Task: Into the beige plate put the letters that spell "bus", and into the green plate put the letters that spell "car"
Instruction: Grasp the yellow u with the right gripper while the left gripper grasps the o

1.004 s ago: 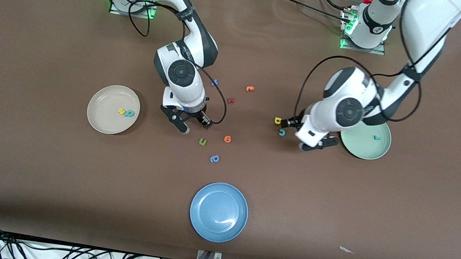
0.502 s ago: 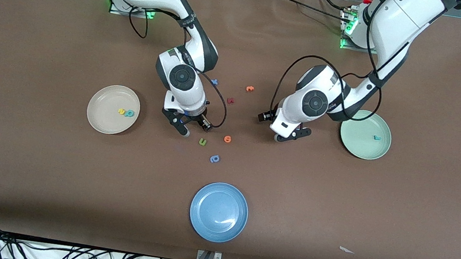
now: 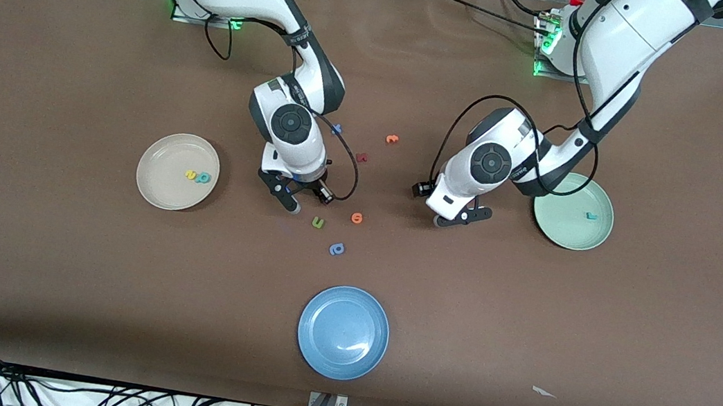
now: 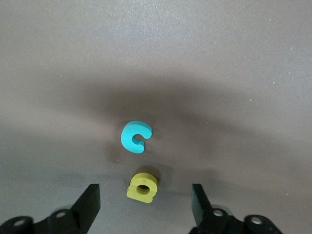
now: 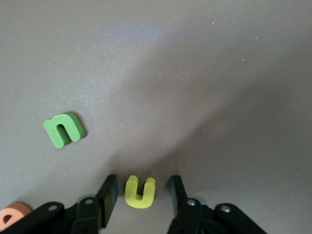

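Your right gripper sits low over the desk between the beige plate and the green u-shaped letter. Its jaws stand apart, one on each side of the yellow "u", which lies flat on the desk; you can see a gap on both sides, so nothing is clamped.

Your left gripper is low over the desk toward the green plate, jaws wide apart. The yellow "a" lies between them on the desk, with the teal "c" just beside it, the two letters apart from each other.

In the beige plate you have a yellow letter and a teal letter lying side by side. The green plate holds the thin teal "r".

Loose on the desk between the arms are an orange letter, a blue rounded letter, a red letter and another orange letter. A blue plate sits nearest the front camera.
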Robot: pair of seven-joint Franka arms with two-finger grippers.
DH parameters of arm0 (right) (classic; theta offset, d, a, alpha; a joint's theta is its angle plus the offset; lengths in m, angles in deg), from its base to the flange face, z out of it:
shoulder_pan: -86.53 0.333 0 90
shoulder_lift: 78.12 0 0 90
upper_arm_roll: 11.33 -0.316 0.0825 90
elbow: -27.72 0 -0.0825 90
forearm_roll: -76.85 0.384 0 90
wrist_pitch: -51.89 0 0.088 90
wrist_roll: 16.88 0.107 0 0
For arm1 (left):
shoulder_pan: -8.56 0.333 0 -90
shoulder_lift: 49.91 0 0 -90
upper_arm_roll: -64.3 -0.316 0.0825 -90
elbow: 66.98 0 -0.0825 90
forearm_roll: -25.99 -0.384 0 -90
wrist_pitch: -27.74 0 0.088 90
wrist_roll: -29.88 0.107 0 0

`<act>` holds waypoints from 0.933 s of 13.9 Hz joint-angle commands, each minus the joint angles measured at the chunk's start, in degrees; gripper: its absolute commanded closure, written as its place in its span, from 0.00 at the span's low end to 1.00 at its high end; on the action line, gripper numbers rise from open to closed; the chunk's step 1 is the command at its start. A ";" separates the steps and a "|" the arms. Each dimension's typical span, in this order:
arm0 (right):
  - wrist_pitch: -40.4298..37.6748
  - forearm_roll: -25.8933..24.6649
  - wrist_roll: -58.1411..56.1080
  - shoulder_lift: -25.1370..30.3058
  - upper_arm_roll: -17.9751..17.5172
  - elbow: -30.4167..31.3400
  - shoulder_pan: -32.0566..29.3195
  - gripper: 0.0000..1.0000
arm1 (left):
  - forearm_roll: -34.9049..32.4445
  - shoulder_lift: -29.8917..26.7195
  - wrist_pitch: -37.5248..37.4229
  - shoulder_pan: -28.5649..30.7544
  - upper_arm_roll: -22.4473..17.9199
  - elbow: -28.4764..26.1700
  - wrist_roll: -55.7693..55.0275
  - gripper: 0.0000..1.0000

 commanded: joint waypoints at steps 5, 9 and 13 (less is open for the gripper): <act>0.24 0.49 0.36 -0.87 0.12 -1.60 0.79 0.82 | -1.98 1.93 0.05 -0.90 -0.06 0.51 -1.43 0.40; -3.79 -0.03 -1.75 2.64 1.34 -1.60 -0.26 0.88 | -1.98 1.93 0.05 -0.90 -0.06 0.60 -1.43 0.59; -20.12 -0.13 -20.59 6.86 9.24 -0.81 -0.17 0.88 | -1.98 1.85 -0.12 -0.90 -0.06 0.60 -1.35 0.79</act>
